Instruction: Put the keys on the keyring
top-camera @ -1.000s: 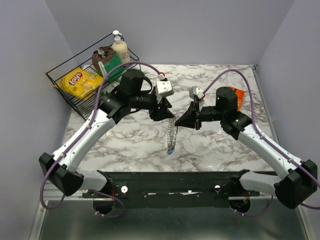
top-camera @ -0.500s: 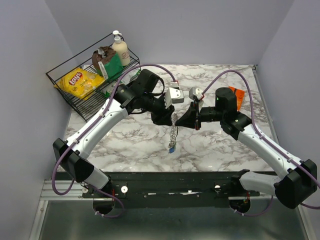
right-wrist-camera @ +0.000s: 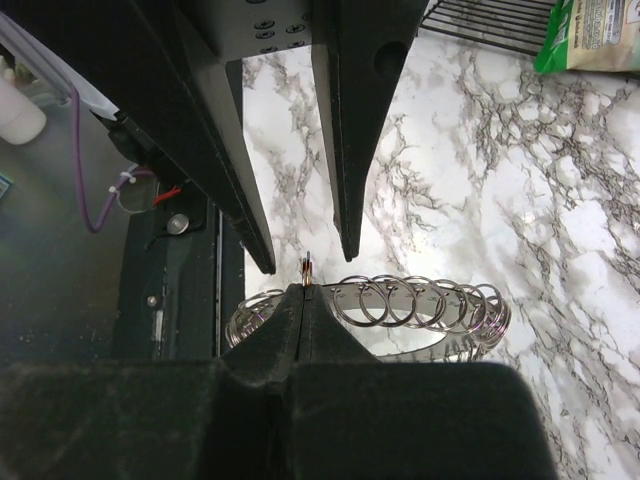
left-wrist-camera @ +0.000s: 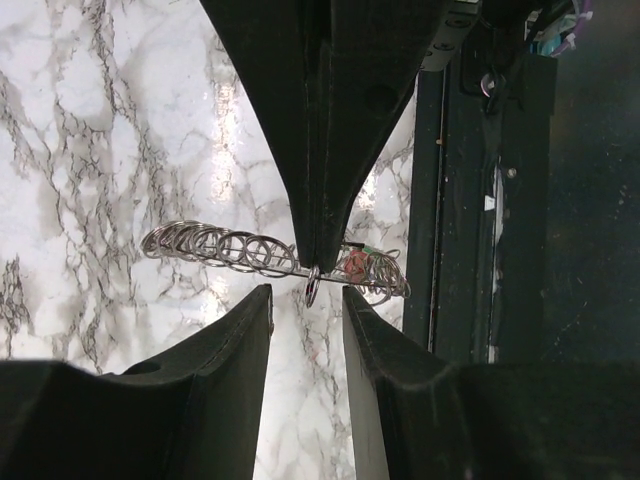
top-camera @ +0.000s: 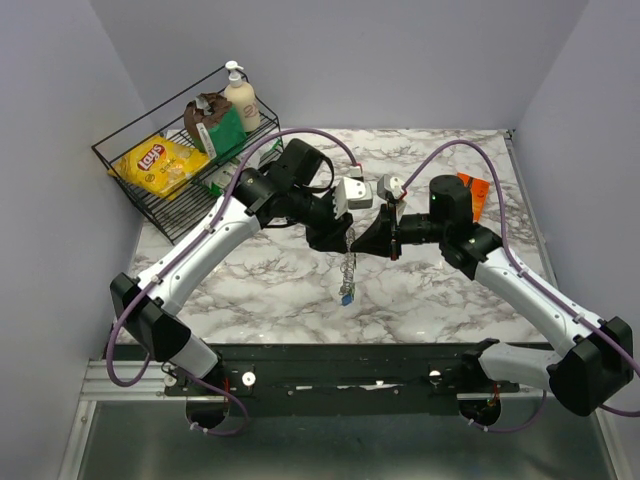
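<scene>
**Top external.** The left hand (top-camera: 338,238) and right hand (top-camera: 354,242) meet tip to tip over the middle of the marble surface (top-camera: 440,290). The keyring (top-camera: 346,270), seen here as a row of overlapping wire loops, has its long axis running from the hands toward the arm bases. The blue key (top-camera: 343,297) is at its near end.

**Left wrist.** The row crosses the view horizontally. A red key head (left-wrist-camera: 355,265) sits among the loops toward the base-side end. The left hand is spread, with one finger on each side of the right hand's tip.

**Right wrist.** The right hand is pressed together, pinching a small loop of the keyring. The row does not rest on the surface.
</scene>
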Robot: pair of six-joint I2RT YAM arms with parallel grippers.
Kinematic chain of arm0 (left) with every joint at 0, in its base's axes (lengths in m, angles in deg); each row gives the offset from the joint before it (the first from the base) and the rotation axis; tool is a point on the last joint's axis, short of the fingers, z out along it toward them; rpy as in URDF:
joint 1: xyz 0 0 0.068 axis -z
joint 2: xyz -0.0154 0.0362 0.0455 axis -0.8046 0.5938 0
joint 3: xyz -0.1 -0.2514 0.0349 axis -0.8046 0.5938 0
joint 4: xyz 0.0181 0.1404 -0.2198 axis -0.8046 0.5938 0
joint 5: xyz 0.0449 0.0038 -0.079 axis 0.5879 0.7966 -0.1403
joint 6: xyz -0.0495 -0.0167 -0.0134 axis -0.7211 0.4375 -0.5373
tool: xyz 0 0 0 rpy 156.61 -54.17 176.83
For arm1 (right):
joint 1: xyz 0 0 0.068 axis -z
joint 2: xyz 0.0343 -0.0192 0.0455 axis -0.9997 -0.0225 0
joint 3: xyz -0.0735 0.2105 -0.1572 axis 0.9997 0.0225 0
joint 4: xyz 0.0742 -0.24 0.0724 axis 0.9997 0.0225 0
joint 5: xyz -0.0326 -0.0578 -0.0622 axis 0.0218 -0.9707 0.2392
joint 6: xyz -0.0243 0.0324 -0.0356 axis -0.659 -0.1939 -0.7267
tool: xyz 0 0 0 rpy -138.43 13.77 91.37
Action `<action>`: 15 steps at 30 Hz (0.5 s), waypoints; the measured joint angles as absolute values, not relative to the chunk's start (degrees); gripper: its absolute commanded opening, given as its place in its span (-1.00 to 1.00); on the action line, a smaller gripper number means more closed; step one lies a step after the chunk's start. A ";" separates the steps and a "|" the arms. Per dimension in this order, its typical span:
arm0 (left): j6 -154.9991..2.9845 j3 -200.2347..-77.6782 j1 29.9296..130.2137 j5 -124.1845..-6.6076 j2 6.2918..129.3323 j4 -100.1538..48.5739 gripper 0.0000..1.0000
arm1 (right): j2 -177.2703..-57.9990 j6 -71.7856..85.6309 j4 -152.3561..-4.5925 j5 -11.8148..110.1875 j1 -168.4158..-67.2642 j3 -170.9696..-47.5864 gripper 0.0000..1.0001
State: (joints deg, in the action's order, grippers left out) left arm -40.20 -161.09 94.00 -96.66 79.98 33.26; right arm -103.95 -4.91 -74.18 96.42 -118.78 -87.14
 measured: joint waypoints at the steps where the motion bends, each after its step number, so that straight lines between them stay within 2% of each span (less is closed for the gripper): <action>1: -40.18 -161.09 94.06 -96.66 80.19 33.26 -0.22 | -104.02 -4.93 -74.18 96.40 -118.78 -87.14 -0.99; 4: -40.05 -161.09 94.22 -96.68 80.74 33.31 -0.29 | -104.04 -4.95 -74.18 96.35 -118.78 -87.14 -0.99; 7: -39.96 -161.09 94.22 -96.68 81.22 33.35 -0.48 | -104.06 -4.95 -74.18 96.35 -118.78 -87.14 -0.99; 10: -39.89 -161.09 94.26 -96.77 81.46 33.35 -0.77 | -104.06 -4.97 -74.18 96.33 -118.78 -87.14 -0.99; 11: -39.87 -161.09 94.28 -96.82 81.48 33.35 -0.94 | -104.06 -5.02 -74.18 96.26 -118.78 -87.14 -0.99; 12: -39.83 -161.09 94.30 -96.86 81.48 33.37 -1.00 | -104.06 -5.06 -74.18 96.13 -118.78 -87.14 -0.99; 15: -39.61 -161.09 94.32 -97.06 81.51 33.55 -1.00 | -104.06 -5.30 -74.14 95.83 -118.78 -87.14 -0.99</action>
State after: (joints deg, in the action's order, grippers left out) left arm -39.61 -161.09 94.32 -97.06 81.51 33.55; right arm -104.06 -5.30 -74.14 95.83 -118.78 -87.14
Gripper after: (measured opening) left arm 0.018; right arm 0.011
